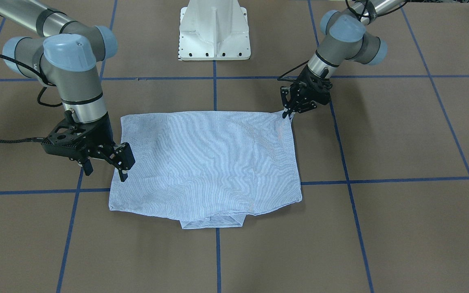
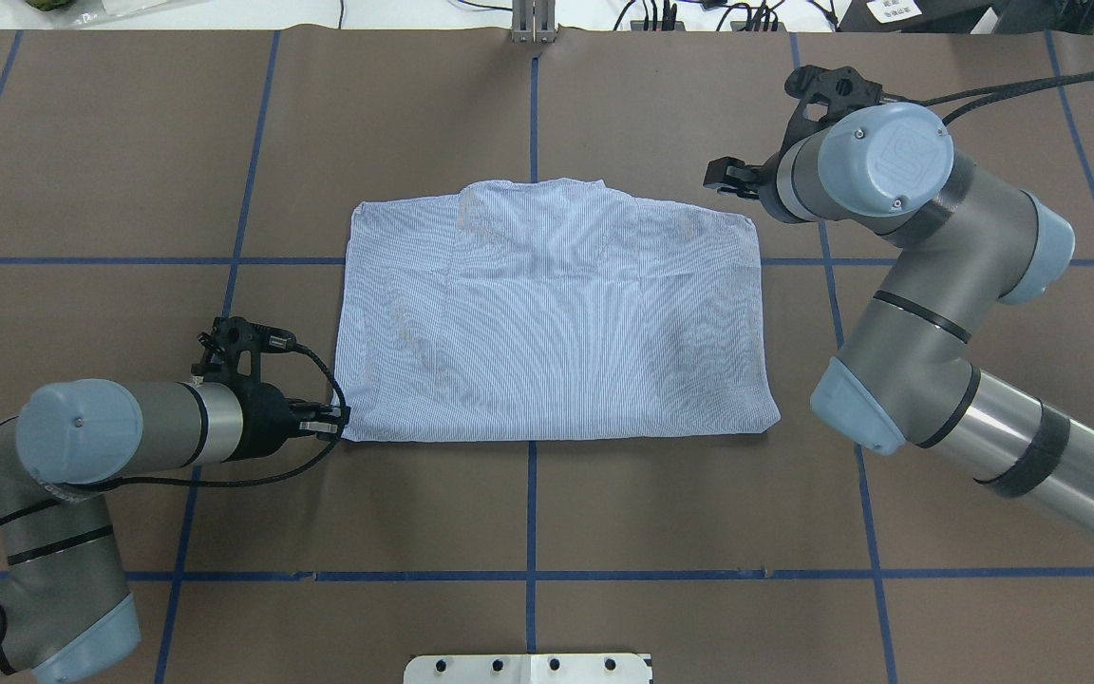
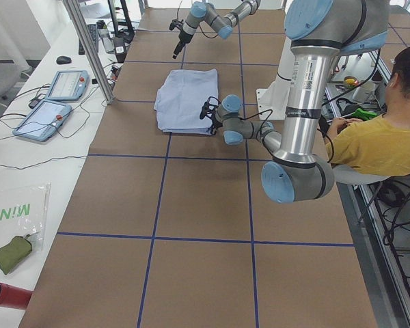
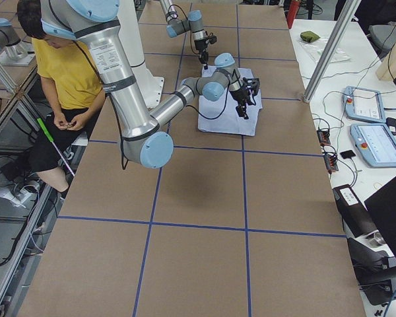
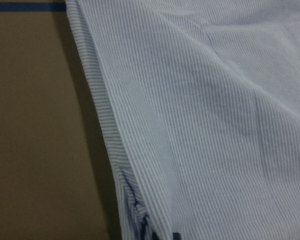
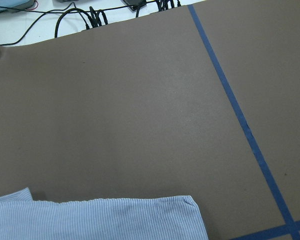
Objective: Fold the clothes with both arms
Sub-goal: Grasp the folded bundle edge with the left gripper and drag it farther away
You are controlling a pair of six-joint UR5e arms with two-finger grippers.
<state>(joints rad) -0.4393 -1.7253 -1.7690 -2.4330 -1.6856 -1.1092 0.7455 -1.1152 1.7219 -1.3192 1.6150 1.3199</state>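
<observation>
Item: light blue, finely white-striped woven shirt (image 2: 547, 323), folded to a rough rectangle, flat at centre of the brown paper-covered surface (image 2: 547, 513) w/ blue tape grid.
Handling (est.): light, soft, no stiffness of its own. Expect sag when raised and layers sliding on each other. Not fragile.
Grip pts (est.): corners, one per claw, pinching all layers. Raise both sides together so the fold line stays straight.
Near edge: straight, layers stacked, facing the white pedestal base (image 2: 528, 668).
Left claw (image 1: 287, 114): black, two-finger. Fingers narrow, tips on the shirt's near left corner, apparently pinched on the cloth. Left wrist view is mostly striped fabric.
Right claw (image 1: 105, 171): black, fingers spread wide, nothing held. It hangs above the shirt's right edge, clear of the surface.
Far edge: collar (image 1: 212, 221) sticks out past the rectangle at mid-edge. Likely thicker and stiffer than the body, so a poor pinch pt.
Count: shirt x1; silver-grey left arm (image 2: 82, 427) and right arm (image 2: 908, 313), x2 total; claws x2; base x1; seated person (image 3: 389, 137) in yellow top x1, side views only.
</observation>
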